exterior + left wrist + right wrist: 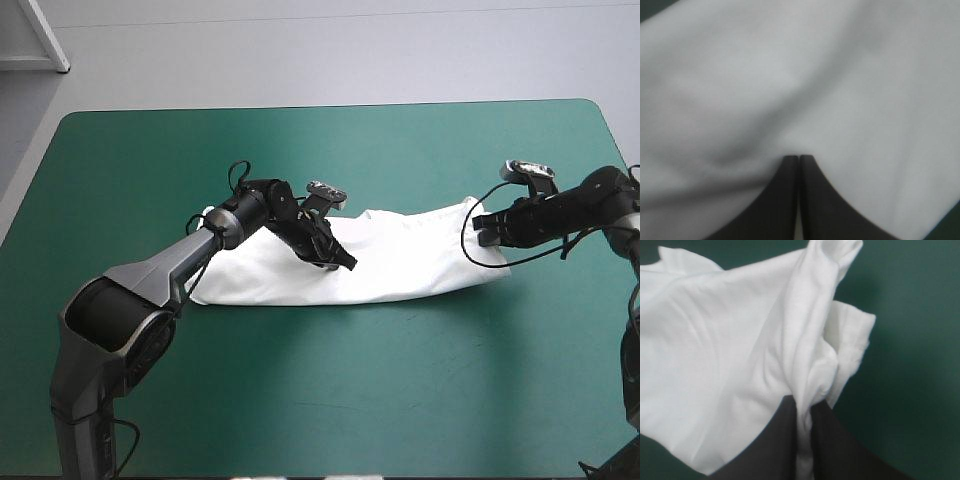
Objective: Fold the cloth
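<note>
The white T-shirt (410,262) lies as a long band across the middle of the teal-green cover. My left gripper (343,260) is down on the band's left-middle part. In the left wrist view its black fingers (785,200) meet in a point, with creases in the T-shirt (815,75) running to their tips. My right gripper (483,228) is at the band's right end, shut on a bunched fold. In the right wrist view that fold of the T-shirt (725,340) runs down between the right gripper (804,407), and a hemmed edge (857,337) hangs beside it.
Bare teal-green cover (350,400) stretches in front of the T-shirt and behind it (330,150). The table's right edge (622,140) is close behind my right arm.
</note>
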Available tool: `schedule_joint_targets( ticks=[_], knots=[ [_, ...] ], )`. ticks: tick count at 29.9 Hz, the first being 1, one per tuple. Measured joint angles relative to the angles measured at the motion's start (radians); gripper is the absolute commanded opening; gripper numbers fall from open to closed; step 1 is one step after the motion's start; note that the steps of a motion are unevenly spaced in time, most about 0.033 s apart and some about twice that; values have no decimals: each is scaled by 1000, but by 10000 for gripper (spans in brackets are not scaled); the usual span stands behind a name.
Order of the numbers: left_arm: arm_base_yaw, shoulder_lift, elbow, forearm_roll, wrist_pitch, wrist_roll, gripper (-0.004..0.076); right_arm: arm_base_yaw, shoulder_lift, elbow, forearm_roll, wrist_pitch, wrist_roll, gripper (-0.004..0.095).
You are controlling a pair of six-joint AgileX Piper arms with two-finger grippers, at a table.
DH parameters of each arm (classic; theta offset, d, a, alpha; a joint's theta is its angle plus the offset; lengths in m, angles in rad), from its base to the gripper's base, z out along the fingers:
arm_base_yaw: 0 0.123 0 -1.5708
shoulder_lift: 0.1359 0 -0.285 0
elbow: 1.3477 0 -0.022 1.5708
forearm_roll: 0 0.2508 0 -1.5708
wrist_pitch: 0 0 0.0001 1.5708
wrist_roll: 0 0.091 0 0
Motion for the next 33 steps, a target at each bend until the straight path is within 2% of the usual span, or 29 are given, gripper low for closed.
schedule_joint_targets(
  ticks=[3,8,16,23,30,33],
  knots=[
    [1,-3,-11,4,4,0,19,38,-32,-33,8,13,-1,-15],
    [48,-36,-57,25,36,0,19,184,-42,-142,10,38,30,-15],
    [291,-336,-180,148,144,-24,19,418,-16,-383,7,38,113,-15],
    [460,-548,-190,324,280,-76,19,602,157,-631,-7,57,174,-15],
    [482,-643,-190,435,366,-96,19,772,392,-912,-38,108,243,-15],
    [482,-647,-190,443,369,-99,19,825,500,-1021,-85,143,284,-12]
  ],
)
